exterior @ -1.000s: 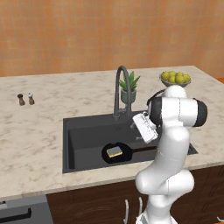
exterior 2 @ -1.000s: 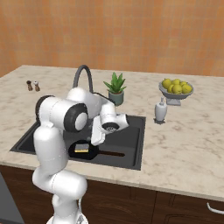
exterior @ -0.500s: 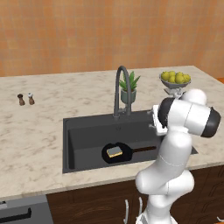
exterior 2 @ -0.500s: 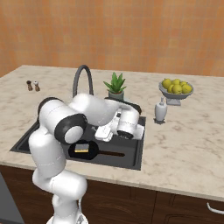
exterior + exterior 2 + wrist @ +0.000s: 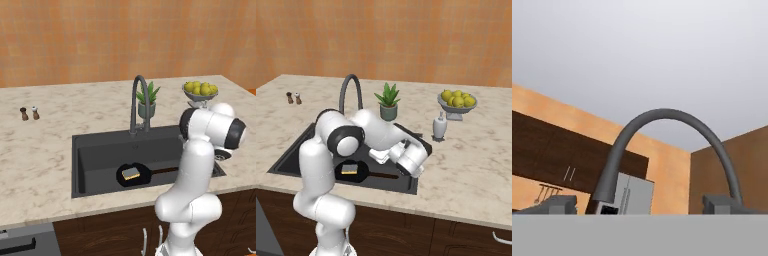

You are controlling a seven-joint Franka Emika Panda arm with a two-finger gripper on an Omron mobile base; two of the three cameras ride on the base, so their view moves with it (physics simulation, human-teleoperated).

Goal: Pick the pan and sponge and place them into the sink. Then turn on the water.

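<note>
Since 1 s ago your white arm swung from over the basin to frame right in left base view, wrist now low at sink's right rim. Two-finger gripper [image 5: 644, 206] has jaws wide apart w/ nothing between, looking up at the dark grey arched faucet [image 5: 662, 145]. Flat round black frying pan [image 5: 134, 174] lies in the large dark grey sink [image 5: 95, 150], frame centre; small yellow sponge [image 5: 131, 173] sits on it.
</note>
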